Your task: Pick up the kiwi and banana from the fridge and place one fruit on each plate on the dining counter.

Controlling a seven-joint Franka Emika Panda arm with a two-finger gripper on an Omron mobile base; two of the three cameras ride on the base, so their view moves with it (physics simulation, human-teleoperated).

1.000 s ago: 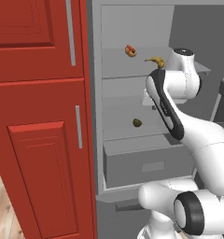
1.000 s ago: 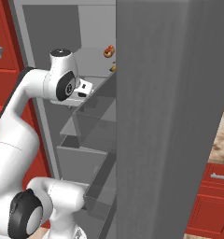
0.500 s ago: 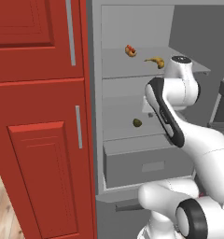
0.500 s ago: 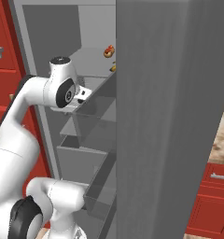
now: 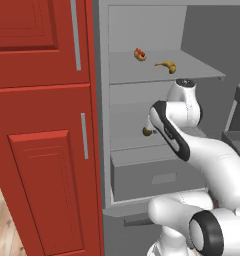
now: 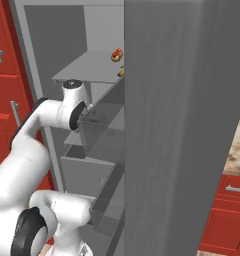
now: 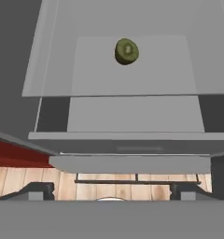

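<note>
Left base view: fridge (image 5: 157, 30) standing open beside red cupboards (image 5: 42, 125). On the upper shelf (image 5: 192, 70) lie a banana (image 5: 165, 65) and, just left of it, a small red-and-tan food item (image 5: 139, 54); the two are apart. One shelf down, a kiwi (image 5: 148, 131) sits near the front edge, partly hidden behind the white arm (image 5: 177, 130). Arm reaches into the fridge at the height of that lower shelf. Grey drawer (image 5: 157, 172) below, closed.

Right base view: the open fridge door (image 6: 182, 125) blocks most of the inside. The red-and-tan item (image 6: 116, 55) shows on the upper shelf, with a sliver of the banana (image 6: 121, 73) at the door's edge. Arm elbow sits just under that shelf.

Hand view: looking down onto the lower shelf (image 7: 132, 74). Kiwi (image 7: 126, 51) rests alone toward the near side of it, touching nothing. Drawer front (image 7: 128, 163) and wood floor (image 7: 34, 182) lie beyond the shelf's near edge. End effector (image 7: 112, 192) released, fingertips (image 7: 39, 190) spread wide at the bottom corners, nothing between them, well apart from the kiwi.
</note>
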